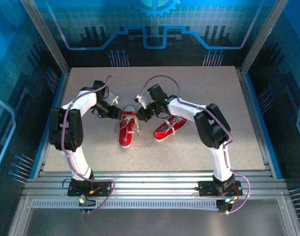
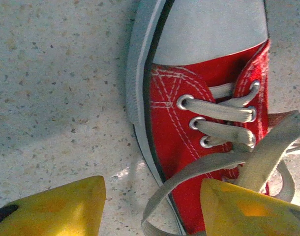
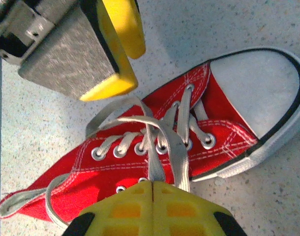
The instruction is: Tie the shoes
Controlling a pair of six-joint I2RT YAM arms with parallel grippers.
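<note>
Pinching a white lace (image 3: 151,160) of the left shoe (image 1: 126,130), the right gripper (image 3: 152,189) had its yellow fingers pressed flat together. Two strands ran from the crossed lacing straight into the seam between them. That red shoe lay on its sole near the middle of the speckled table (image 1: 199,83). Its white toe cap (image 3: 260,91) pointed away from the right gripper, and its heel end was at the lower left of the right wrist view.

The left gripper (image 2: 151,183) was low beside the same shoe, at its outer edge. Its fingers (image 2: 56,206) stood about half apart and clamped nothing. Bare table and the shoe's white sole rim showed between them. A loose loop of lace crossed that gap and passed against the far finger without being squeezed.

The right shoe (image 1: 168,129) lay just beside the first one, apart from it and partly under the right arm. Whether its laces were tied could not be told.
</note>
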